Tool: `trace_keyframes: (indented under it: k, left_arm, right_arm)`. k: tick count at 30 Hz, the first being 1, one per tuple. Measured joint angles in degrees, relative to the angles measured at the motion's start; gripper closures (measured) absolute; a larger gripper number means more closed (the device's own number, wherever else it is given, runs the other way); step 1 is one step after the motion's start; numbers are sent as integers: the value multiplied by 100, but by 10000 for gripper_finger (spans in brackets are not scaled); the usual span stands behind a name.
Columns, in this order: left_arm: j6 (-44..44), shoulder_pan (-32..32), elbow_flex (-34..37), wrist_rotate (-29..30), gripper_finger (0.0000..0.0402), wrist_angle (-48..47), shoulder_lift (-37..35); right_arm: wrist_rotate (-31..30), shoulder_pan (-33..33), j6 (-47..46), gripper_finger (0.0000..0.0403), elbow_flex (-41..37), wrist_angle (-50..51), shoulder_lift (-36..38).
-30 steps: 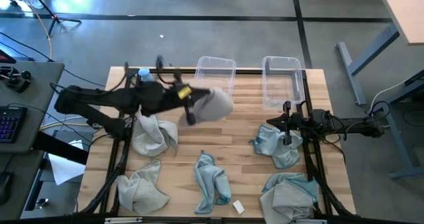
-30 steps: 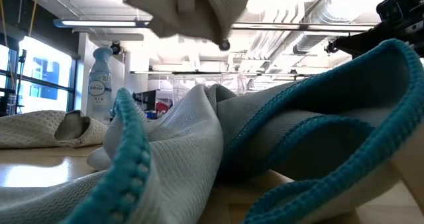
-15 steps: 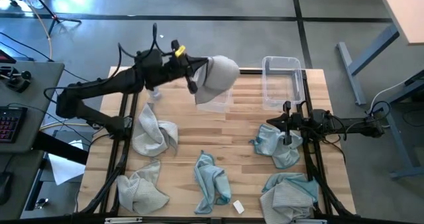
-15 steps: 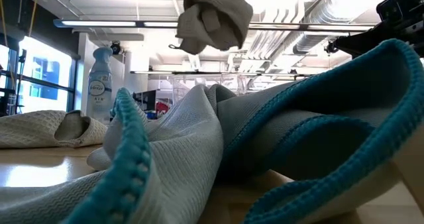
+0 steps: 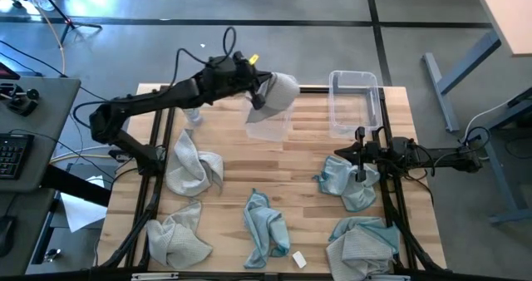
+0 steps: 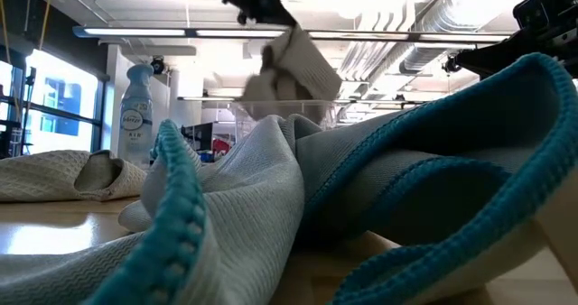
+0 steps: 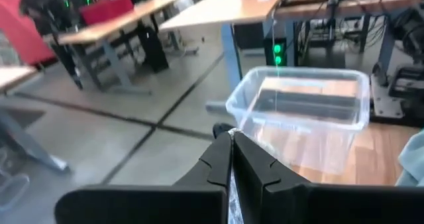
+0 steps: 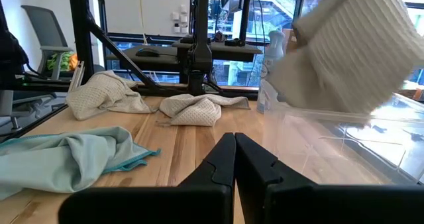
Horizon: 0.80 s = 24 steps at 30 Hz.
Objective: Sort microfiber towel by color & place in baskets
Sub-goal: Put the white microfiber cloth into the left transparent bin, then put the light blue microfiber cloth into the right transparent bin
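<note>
The wooden worktop (image 5: 274,160) is carrying soft, crumpled cloths, some grey and some teal. Two clear plastic baskets are sitting at its far edge. The left gripper (image 5: 258,96) is hanging over the left basket (image 5: 268,127), its fingers pinching a bumpy grey towel (image 5: 278,91). The right basket (image 5: 354,103) is standing just beside it. The right gripper (image 5: 359,175) is hovering above a teal towel (image 5: 345,185), fingers pressed together.

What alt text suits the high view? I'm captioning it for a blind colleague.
The left gripper holds a grey towel above the left clear basket; the right gripper hovers over a blue towel on the wooden table.
</note>
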<state>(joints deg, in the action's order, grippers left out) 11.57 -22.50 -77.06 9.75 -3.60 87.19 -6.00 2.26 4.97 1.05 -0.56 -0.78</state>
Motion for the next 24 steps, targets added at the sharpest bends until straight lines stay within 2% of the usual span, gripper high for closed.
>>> trace_keyframes:
  k: [6, 12, 18, 24]
  left_arm:
    - [-471, -73, 0, 178, 395, -878, 61]
    - [-690, -90, 0, 105, 351, -1818, -10]
    - [-646, -14, 0, -16, 310, -1884, -10]
    - [-554, 215, 0, -61, 306, -1923, -10]
  right_arm:
    - [0, 0, 0, 402, 1, 0, 0]
    - [0, 0, 0, 402, -1, 0, 0]
    - [0, 0, 0, 402, -1, 0, -1]
    - [0, 0, 0, 402, 1, 0, 0]
